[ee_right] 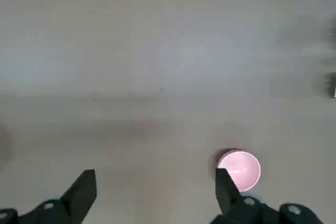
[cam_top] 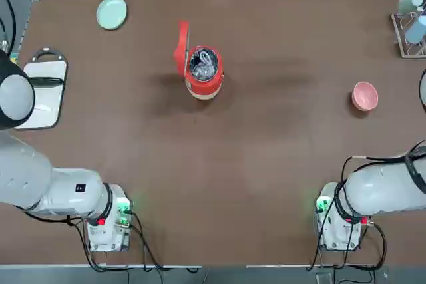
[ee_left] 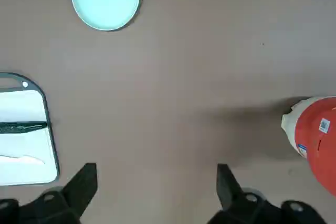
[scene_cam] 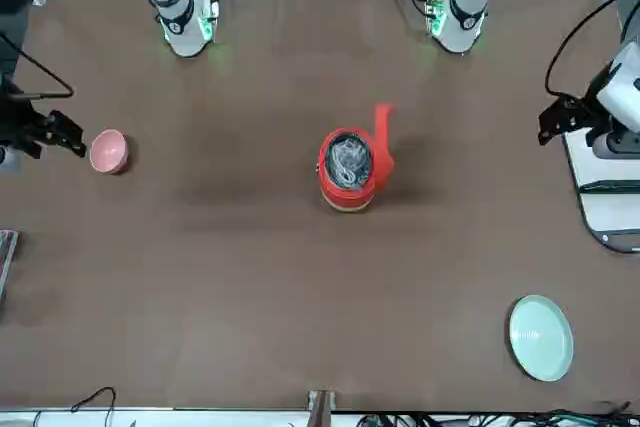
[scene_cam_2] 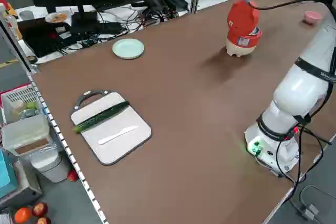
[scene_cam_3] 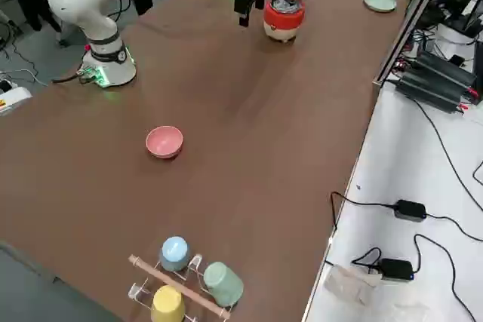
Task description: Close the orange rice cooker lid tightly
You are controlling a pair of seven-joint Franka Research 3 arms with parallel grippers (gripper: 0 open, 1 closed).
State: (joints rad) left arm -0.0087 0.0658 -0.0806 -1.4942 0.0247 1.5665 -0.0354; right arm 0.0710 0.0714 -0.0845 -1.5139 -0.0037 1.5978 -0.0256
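Observation:
The orange rice cooker (cam_top: 203, 76) stands at mid-table with a bagged, coiled cord inside it. Its lid (cam_top: 182, 48) is raised upright on the hinge, on the side toward my left arm. The left side view shows the lid (scene_cam_2: 242, 15) from its outer face, above the cooker (scene_cam_2: 240, 43). My left gripper (scene_cam: 552, 123) hovers open, high over the table's left edge, far from the cooker (ee_left: 315, 135). High over the right edge, close to the pink bowl, my right gripper (scene_cam: 62, 133) also hangs open. Neither holds anything.
A pale green plate (cam_top: 111, 12) lies at the far left. A white cutting board (cam_top: 45, 88) with a cucumber and a knife sits at the left edge. The pink bowl (cam_top: 365, 96) is at the right, and a cup rack (cam_top: 411, 21) stands in the far right corner.

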